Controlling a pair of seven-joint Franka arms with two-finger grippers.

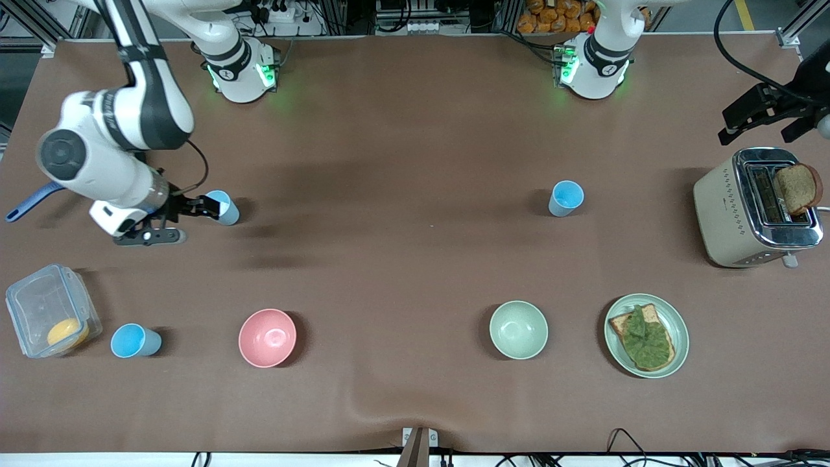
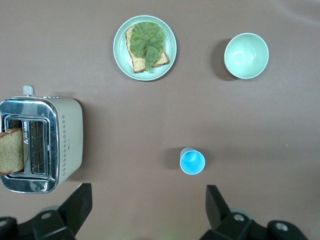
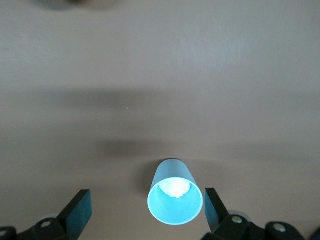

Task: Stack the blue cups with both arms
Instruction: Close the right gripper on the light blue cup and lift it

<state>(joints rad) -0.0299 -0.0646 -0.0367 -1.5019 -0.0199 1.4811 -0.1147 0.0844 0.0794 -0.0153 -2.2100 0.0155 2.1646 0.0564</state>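
Note:
Three blue cups stand on the brown table. One (image 1: 224, 207) is toward the right arm's end, and my right gripper (image 1: 206, 207) is still well above it. In the right wrist view this cup (image 3: 175, 198) has a white bit inside and sits between the spread fingers (image 3: 80, 210), not gripped. A second cup (image 1: 566, 198) stands mid-table toward the left arm's end and also shows in the left wrist view (image 2: 192, 161). My left gripper (image 1: 758, 130) hangs open and empty high up beside the toaster. A third cup (image 1: 133, 340) stands near the front camera.
A clear box (image 1: 50, 318) holding something orange stands beside the third cup. A pink bowl (image 1: 267, 337), a pale green bowl (image 1: 519, 329) and a plate of toast with greens (image 1: 674, 344) line the near side. A toaster (image 1: 726, 214) holds bread. A blue handle (image 1: 29, 204) lies by the right arm.

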